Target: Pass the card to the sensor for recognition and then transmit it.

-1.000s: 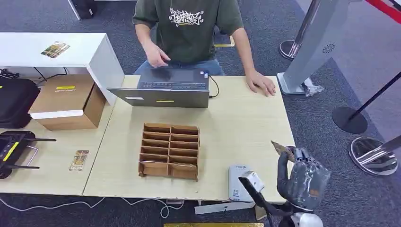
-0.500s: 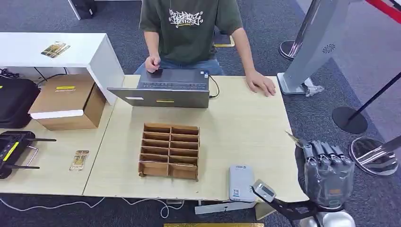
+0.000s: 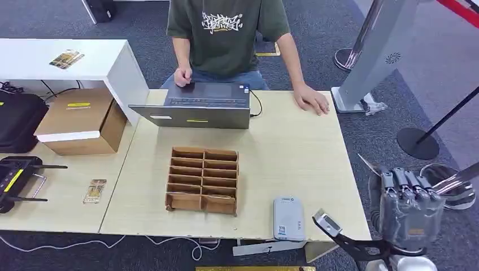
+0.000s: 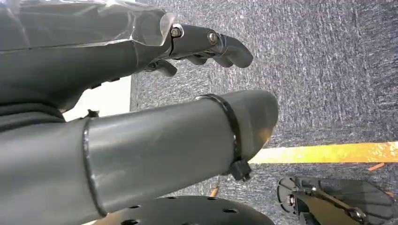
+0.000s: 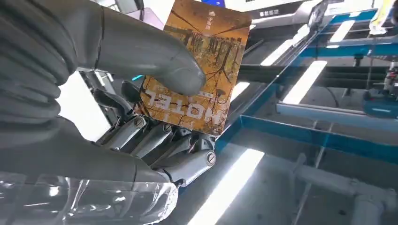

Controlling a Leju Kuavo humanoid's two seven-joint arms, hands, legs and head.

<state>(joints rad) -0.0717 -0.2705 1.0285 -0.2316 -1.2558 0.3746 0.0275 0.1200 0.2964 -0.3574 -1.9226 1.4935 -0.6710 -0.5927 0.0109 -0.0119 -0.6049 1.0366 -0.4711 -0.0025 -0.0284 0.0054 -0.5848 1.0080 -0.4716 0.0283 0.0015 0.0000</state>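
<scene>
Right hand (image 3: 410, 213) pinches hotel card (image 5: 199, 65) off the wooden table (image 3: 294, 152) edge, over grey carpet (image 3: 390, 135); left hand (image 4: 141, 108) holds nothing, fingers apart.

Your head view looked forward and down from high on the robot onto the tabletop (image 3: 294, 147), with the right hand (image 3: 410, 209) rising at its lower right corner. Your right wrist view sat close behind that same hand (image 5: 94, 112) and faced upward toward ceiling lights; the two views shared it. Your left wrist view sat close behind the left hand (image 4: 141, 112), facing down at grey carpet (image 4: 328, 70).
</scene>
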